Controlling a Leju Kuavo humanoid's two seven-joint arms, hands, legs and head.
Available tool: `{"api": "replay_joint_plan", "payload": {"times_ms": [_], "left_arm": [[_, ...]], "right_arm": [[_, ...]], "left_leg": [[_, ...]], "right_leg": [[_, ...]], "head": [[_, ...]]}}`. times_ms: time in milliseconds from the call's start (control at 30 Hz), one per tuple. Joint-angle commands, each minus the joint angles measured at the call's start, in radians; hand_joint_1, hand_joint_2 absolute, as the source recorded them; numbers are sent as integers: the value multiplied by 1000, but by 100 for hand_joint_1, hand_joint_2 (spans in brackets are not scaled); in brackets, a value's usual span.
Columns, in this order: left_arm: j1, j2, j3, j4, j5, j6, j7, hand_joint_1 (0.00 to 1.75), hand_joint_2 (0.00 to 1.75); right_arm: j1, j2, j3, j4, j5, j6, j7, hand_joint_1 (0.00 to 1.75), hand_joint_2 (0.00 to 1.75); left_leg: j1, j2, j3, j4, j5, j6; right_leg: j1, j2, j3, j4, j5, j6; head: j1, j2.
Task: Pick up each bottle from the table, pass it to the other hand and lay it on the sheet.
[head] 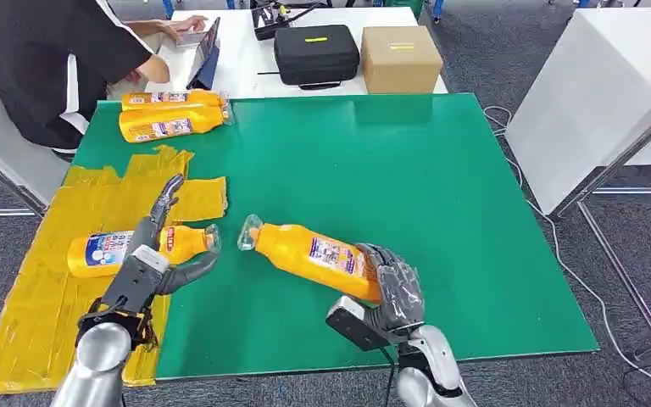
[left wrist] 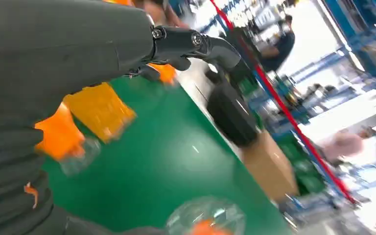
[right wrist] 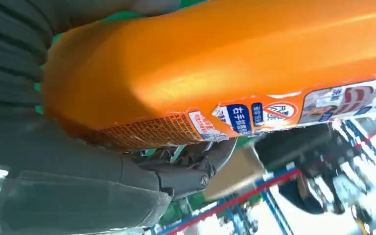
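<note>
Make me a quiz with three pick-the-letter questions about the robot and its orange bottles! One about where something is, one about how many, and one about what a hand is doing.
1. Where does the bottle near the left hand lie?
A. on the yellow sheet
B. on the cardboard box
C. on the floor

2. How many orange bottles are in the head view?
A. two
B. four
C. six

3. What is the right hand doing?
A. hanging open over bare mat
B. gripping the base of an orange bottle
C. pressing on the black case

Answers:
1. A: that bottle rests on the yellow sheet at the edge of the green mat.
2. B: two bottles lie at the mat's far corner, one on the sheet, one in the right hand.
3. B: the fingers wrap the bottle's wide end, its clear cap pointing toward the left hand.
</note>
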Motion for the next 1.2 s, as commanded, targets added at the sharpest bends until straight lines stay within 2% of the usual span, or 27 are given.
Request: {"api": "replay_joint_plan", "payload": {"times_ms": [33,200,367,567,667,1067,1200], "left_arm": [[-3,25,57,41,370,-262,34,0,175],[-34,19,0,119,406,-280,67,0,175],[-36,7,-51,133,417,-249,68,0,175],[-33,-11,-50,108,520,-261,86,0,175],[-34,-20,-25,100,624,-276,98,0,175],[-35,-19,-24,101,626,-276,99,0,175],[-54,-17,8,130,728,-293,117,0,175]], "right_arm": [[-55,43,-23,71,-168,-113,-155,175,175],[-101,74,49,89,-242,-173,-268,175,175],[-144,85,110,119,-272,-214,-294,175,175],[-194,75,137,159,-310,-231,-325,175,175],[-219,86,179,188,-330,-227,-338,175,175],[-219,90,181,188,-330,-229,-338,175,175],[-242,114,230,219,-279,-231,-330,175,175]], "left_leg": [[0,2,2,-1,0,-2],[1,3,4,-1,-1,-4],[1,2,2,-1,0,-2],[1,2,2,0,-1,-2],[1,1,2,0,0,-2],[1,1,1,0,0,-2],[1,2,3,0,-1,-3]], "right_leg": [[0,2,1,-1,0,-1],[0,2,3,-1,0,-1],[0,1,1,-1,0,-1],[1,1,2,-1,0,0],[0,1,2,-1,0,-1],[0,0,1,-1,0,0],[1,2,3,-1,0,-1]], "head": [[0,0],[0,0],[0,0],[0,0],[0,0],[0,0],[0,0]]}}
